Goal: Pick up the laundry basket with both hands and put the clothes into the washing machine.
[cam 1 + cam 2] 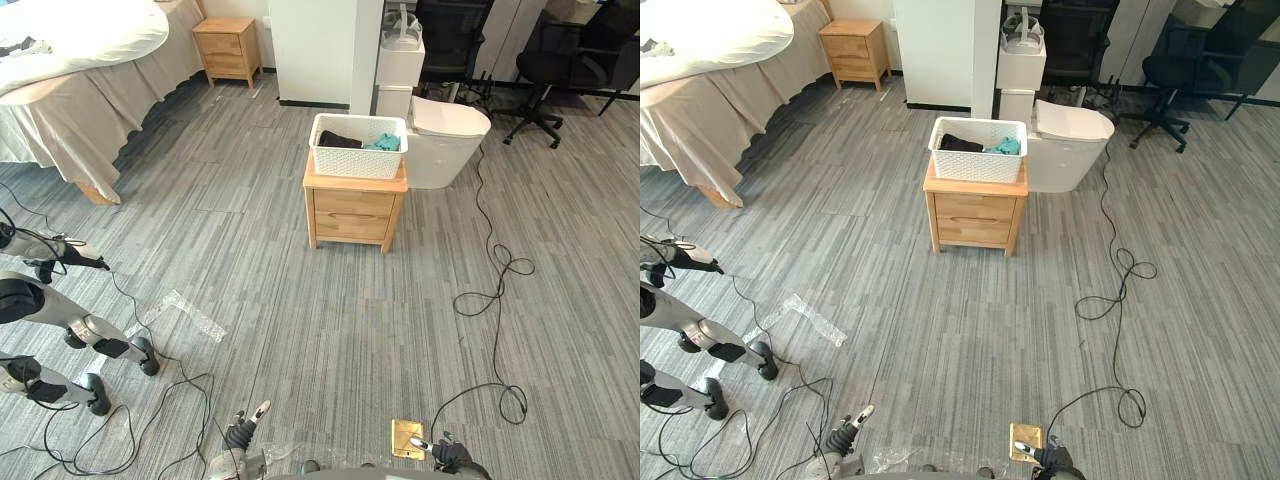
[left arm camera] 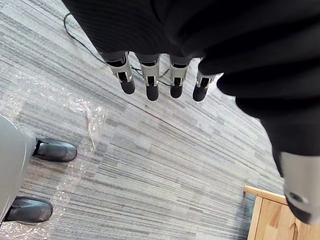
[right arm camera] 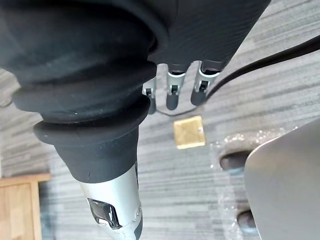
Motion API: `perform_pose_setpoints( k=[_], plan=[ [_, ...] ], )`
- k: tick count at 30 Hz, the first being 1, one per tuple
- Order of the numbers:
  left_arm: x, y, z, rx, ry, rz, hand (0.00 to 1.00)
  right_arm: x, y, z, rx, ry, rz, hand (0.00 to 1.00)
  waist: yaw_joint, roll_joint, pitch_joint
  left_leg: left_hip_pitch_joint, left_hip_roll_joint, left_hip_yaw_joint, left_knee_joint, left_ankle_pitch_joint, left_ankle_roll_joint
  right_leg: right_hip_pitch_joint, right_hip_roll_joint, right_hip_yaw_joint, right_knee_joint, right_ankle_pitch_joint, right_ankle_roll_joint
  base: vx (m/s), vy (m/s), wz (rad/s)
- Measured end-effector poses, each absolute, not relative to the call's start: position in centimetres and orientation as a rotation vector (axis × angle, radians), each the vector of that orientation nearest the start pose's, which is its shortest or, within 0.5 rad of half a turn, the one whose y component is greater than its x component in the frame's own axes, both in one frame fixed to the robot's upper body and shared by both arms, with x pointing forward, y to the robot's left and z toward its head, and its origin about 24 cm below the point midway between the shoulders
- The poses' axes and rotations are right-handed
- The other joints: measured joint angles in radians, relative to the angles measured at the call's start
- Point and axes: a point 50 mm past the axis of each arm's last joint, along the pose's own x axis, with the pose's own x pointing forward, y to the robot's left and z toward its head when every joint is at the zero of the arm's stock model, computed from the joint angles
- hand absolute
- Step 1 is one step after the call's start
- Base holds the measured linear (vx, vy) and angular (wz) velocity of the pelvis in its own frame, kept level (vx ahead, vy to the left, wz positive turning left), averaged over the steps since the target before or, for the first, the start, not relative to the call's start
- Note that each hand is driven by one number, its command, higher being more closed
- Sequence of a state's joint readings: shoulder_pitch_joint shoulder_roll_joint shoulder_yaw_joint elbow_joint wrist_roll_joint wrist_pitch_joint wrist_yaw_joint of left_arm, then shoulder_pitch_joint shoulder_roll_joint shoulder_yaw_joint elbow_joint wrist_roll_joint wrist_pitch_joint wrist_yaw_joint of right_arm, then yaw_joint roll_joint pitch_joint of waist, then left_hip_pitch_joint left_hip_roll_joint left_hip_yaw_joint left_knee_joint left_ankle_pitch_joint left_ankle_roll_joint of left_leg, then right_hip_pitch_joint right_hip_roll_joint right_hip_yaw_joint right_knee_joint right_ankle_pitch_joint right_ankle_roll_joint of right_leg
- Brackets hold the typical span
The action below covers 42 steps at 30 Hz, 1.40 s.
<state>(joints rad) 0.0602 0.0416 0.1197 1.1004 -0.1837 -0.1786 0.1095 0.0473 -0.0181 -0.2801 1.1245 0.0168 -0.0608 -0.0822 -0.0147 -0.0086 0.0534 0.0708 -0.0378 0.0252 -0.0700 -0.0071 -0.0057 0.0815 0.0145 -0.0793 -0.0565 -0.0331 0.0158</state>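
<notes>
A white laundry basket stands on a small wooden nightstand in the middle of the room, some way ahead of me. Dark clothes and a teal garment lie inside it. My left hand hangs low at the bottom edge, far from the basket; in the left wrist view its fingers point straight down at the floor and hold nothing. My right hand hangs at the bottom right, its fingers straight and empty above a brass floor plate.
A white rounded appliance sits right of the nightstand. A bed fills the back left, with a second nightstand beyond it. Office chairs stand at the back right. Grey wheeled legs and crumpled plastic film lie at the left.
</notes>
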Motion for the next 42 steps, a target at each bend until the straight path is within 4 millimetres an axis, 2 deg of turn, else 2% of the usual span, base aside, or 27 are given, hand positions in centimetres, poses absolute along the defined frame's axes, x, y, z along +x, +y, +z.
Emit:
perform_pose_setpoints(
  k=[6,8,9,10,11,12,14,16,17,20,22,23,24,25,26,27,28,30,32,34,35,37,38,39,40,41,42],
  plan=[
    [10.3,19.0,-15.8,-0.12,0.973,0.368,0.0,9.1,-19.3,-16.5,0.124,1.101,-0.379,0.0,0.0,0.004,0.002,-0.005,0.002,-0.014,0.004,0.0,0.0,0.002,0.002,-0.008,0.0,-0.001,0.0,0.0,-0.001,0.06],
    [10.5,19.3,-15.7,-0.136,0.964,0.391,0.0,9.3,-19.2,-16.4,0.132,1.094,-0.384,0.0,0.001,0.006,0.016,-0.048,0.004,-0.028,0.112,-0.054,0.009,0.004,0.003,-0.023,0.024,-0.018,-0.016,0.0,-0.024,0.19],
    [10.6,19.5,-15.6,-0.17,0.945,0.433,0.0,9.6,-19.4,-16.3,0.131,1.08,-0.388,0.0,0.003,0.014,0.039,-0.098,0.019,-0.026,0.261,-0.123,-0.004,0.004,0.013,-0.027,0.07,-0.045,-0.032,-0.02,-0.051,0.09],
    [10.7,19.6,-15.5,-0.188,0.935,0.455,0.0,9.7,-19.6,-16.3,0.127,1.073,-0.389,0.0,0.004,0.022,0.049,-0.133,0.03,-0.023,0.351,-0.159,-0.011,0.0,0.021,-0.028,0.097,-0.063,-0.043,-0.06,-0.073,0.19],
    [10.9,19.9,-15.4,-0.209,0.921,0.484,0.0,10.2,-19.6,-16.1,0.128,1.052,-0.389,0.0,0.005,0.033,0.066,-0.225,0.054,-0.018,0.563,-0.198,-0.015,-0.012,0.038,-0.04,0.142,-0.096,-0.065,-0.13,-0.074,0.19],
    [11.1,20.1,-15.2,-0.22,0.905,0.498,0.0,10.3,-19.7,-16.0,0.114,1.048,-0.378,0.0,0.01,0.03,0.084,-0.323,0.081,-0.016,0.768,-0.189,-0.011,-0.015,0.055,-0.043,0.175,-0.124,-0.091,-0.12,-0.061,0.1],
    [10.4,20.1,-15.4,-0.225,0.924,0.506,0.0,10.3,-19.8,-16.0,0.11,1.046,-0.379,0.0,0.036,0.041,0.091,-0.409,0.143,0.023,0.927,-0.193,-0.001,-0.007,0.071,-0.028,0.199,-0.149,-0.111,-0.02,-0.04,-0.18],
    [10.7,20.2,-15.2,-0.236,0.903,0.516,0.0,10.5,-19.7,-15.9,0.104,1.043,-0.367,0.0,0.035,0.026,0.092,-0.452,0.167,0.041,0.927,-0.195,-0.005,0.005,0.064,-0.015,0.207,-0.163,-0.111,0.11,-0.014,-0.13],
    [10.9,20.0,-15.1,-0.246,0.893,0.515,0.0,10.6,-19.6,-15.9,0.104,1.041,-0.363,0.0,0.041,0.026,0.094,-0.458,0.165,0.039,0.851,-0.193,-0.009,0.009,0.049,0.004,0.213,-0.174,-0.101,0.23,0.098,-0.33],
    [11.2,19.4,-15.1,-0.258,0.889,0.505,0.0,10.7,-19.9,-15.8,0.1,1.039,-0.368,0.0,0.059,0.029,0.094,-0.454,0.099,-0.012,0.548,-0.152,-0.062,0.0,-0.005,0.058,0.211,-0.204,-0.064,0.26,0.158,-0.49],
    [10.8,19.2,-15.2,-0.264,0.898,0.506,0.0,10.4,-20.3,-15.9,0.108,1.044,-0.387,0.0,0.061,0.043,0.086,-0.446,0.087,-0.047,0.453,-0.142,-0.055,-0.006,-0.021,0.088,0.229,-0.249,-0.038,0.38,0.275,-0.61],
    [10.6,19.4,-15.2,-0.272,0.897,0.517,0.0,9.8,-20.1,-16.0,0.121,1.055,-0.393,0.0,0.069,0.029,0.08,-0.437,0.074,-0.009,0.483,-0.11,-0.026,-0.014,-0.052,0.115,0.292,-0.309,-0.018,0.35,0.258,-0.54],
    [10.6,19.5,-15.2,-0.277,0.895,0.517,0.0,9.5,-20.0,-16.1,0.13,1.061,-0.394,0.0,0.078,0.013,0.066,-0.429,0.058,0.019,0.492,-0.107,-0.017,-0.019,-0.079,0.123,0.329,-0.338,0.002,0.51,0.287,-0.6],
    [11.0,20.2,-15.0,-0.263,0.882,0.519,0.0,8.5,-19.6,-16.3,0.143,1.08,-0.388,0.0,0.083,-0.04,0.051,-0.409,0.014,0.061,0.501,-0.154,0.01,-0.062,-0.127,0.142,0.464,-0.372,0.034,0.51,0.274,-0.44],
    [11.8,20.2,-14.8,-0.263,0.864,0.511,0.0,9.1,-19.2,-16.1,0.157,1.051,-0.375,0.0,0.082,-0.054,0.06,-0.386,-0.003,0.073,0.529,-0.187,0.035,-0.168,-0.137,0.162,0.729,-0.339,0.021,0.51,0.271,-0.29],
    [12.1,20.3,-14.7,-0.26,0.856,0.507,0.0,9.4,-18.8,-16.0,0.17,1.035,-0.369,0.0,0.079,-0.061,0.068,-0.365,-0.012,0.076,0.541,-0.204,0.048,-0.218,-0.139,0.176,0.872,-0.294,0.016,0.58,0.303,0.16],
    [12.8,20.3,-14.5,-0.254,0.845,0.491,0.0,10.0,-18.5,-15.8,0.197,1.008,-0.376,0.0,0.053,-0.075,0.081,-0.296,-0.031,0.069,0.57,-0.25,0.061,-0.304,-0.138,0.193,1.176,-0.22,0.017,0.5,0.212,0.34],
    [13.4,19.5,-14.4,-0.254,0.841,0.456,0.0,10.0,-18.6,-15.8,0.196,1.006,-0.379,0.0,0.054,-0.066,0.086,-0.182,-0.036,0.069,0.537,-0.263,0.058,-0.354,-0.137,0.168,1.332,-0.218,0.041,0.52,0.151,0.25],
    [13.9,19.2,-14.2,-0.261,0.824,0.444,0.0,10.3,-18.9,-15.5,0.192,0.983,-0.384,0.0,0.052,-0.054,0.083,-0.083,-0.025,0.05,0.462,-0.263,0.058,-0.407,-0.145,0.102,1.312,-0.231,0.052,0.49,0.072,0.17],
    [14.8,19.1,-13.8,-0.274,0.793,0.438,0.0,10.4,-19.0,-15.4,0.196,0.969,-0.392,0.0,0.046,-0.05,0.086,-0.016,-0.008,0.026,0.394,-0.27,0.046,-0.456,-0.156,0.029,1.16,-0.238,0.049,0.54,-0.01,0.21],
    [14.8,19.2,-13.8,-0.273,0.792,0.441,0.0,10.8,-19.2,-15.3,0.207,0.954,-0.406,0.0,0.035,-0.04,0.091,0.043,0.023,0.012,0.347,-0.283,0.025,-0.469,-0.144,-0.027,0.919,-0.246,0.052,0.5,-0.07,0.14],
    [14.7,19.0,-13.9,-0.271,0.796,0.439,0.0,11.0,-19.5,-15.1,0.217,0.938,-0.422,0.0,0.03,-0.02,0.096,0.081,0.057,0.004,0.327,-0.298,-0.003,-0.47,-0.111,-0.029,0.744,-0.227,0.04,0.44,-0.1,0.1],
    [14.7,18.7,-13.9,-0.276,0.799,0.438,0.0,11.0,-19.7,-15.0,0.221,0.93,-0.431,0.0,0.029,-0.004,0.093,0.109,0.088,0.001,0.317,-0.311,-0.025,-0.474,-0.081,-0.019,0.584,-0.175,0.033,0.62,-0.204,0.11],
    [14.5,18.7,-14.0,-0.282,0.803,0.451,0.0,10.8,-19.7,-15.1,0.223,0.935,-0.432,0.0,0.031,-0.007,0.088,0.132,0.099,-0.004,0.314,-0.32,-0.041,-0.467,-0.064,0.004,0.453,-0.083,0.025,0.52,-0.176,0.15],
    [14.3,18.8,-14.1,-0.285,0.807,0.462,0.0,10.7,-19.5,-15.1,0.226,0.941,-0.432,0.0,0.03,-0.015,0.083,0.147,0.099,-0.012,0.315,-0.325,-0.05,-0.467,-0.068,0.008,0.415,-0.031,0.015,0.69,-0.301,0.23],
    [13.9,18.3,-14.3,-0.302,0.825,0.47,0.0,10.7,-19.6,-15.1,0.237,0.939,-0.439,0.0,0.028,-0.012,0.069,0.174,0.121,-0.045,0.329,-0.334,-0.065,-0.47,-0.065,-0.006,0.465,0.044,-0.007,0.57,-0.295,0.3],
    [13.4,18.1,-14.6,-0.319,0.845,0.484,0.0,10.8,-20.1,-15.0,0.219,0.934,-0.436,0.0,0.03,0.018,0.061,0.159,0.152,-0.068,0.372,-0.306,-0.097,-0.471,-0.049,-0.028,0.513,-0.005,-0.03,0.69,-0.362,0.35]
  ],
)
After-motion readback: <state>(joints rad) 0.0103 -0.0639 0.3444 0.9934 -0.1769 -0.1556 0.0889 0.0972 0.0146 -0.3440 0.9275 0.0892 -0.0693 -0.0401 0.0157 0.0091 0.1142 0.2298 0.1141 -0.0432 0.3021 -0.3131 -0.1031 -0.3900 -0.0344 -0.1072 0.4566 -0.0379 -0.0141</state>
